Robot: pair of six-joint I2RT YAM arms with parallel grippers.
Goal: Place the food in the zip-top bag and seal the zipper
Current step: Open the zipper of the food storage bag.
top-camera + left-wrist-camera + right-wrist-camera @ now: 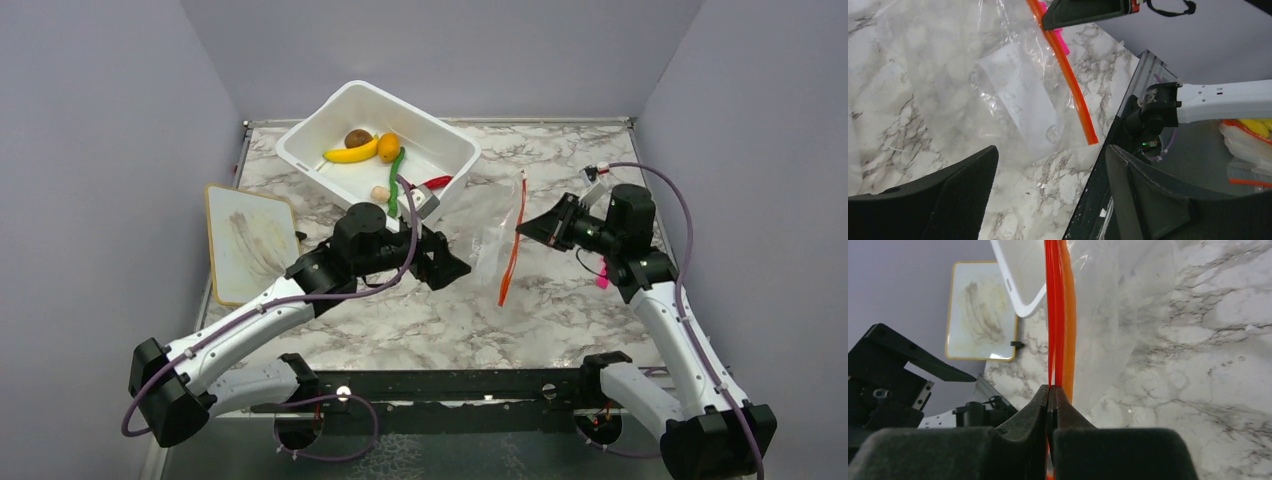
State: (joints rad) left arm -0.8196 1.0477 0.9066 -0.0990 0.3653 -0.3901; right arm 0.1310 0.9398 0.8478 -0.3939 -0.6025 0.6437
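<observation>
Zip-top bag (488, 248): clear body hanging from right end effector, between both end effectors. Right end effector (523, 228): tips pressed together on zipper (514, 245), strip running on past tips. Left end effector (452, 268): fingers spread wide, nothing between, bag just ahead. Banana (350, 154), orange fruit (389, 146), green pod (396, 178), chili (437, 182): in white tub (315, 115) beyond left end effector.

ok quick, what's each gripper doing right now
left gripper: open, holding nothing, jaws wide near the zip-top bag.
right gripper: shut on the zipper at the bag's mouth.
</observation>
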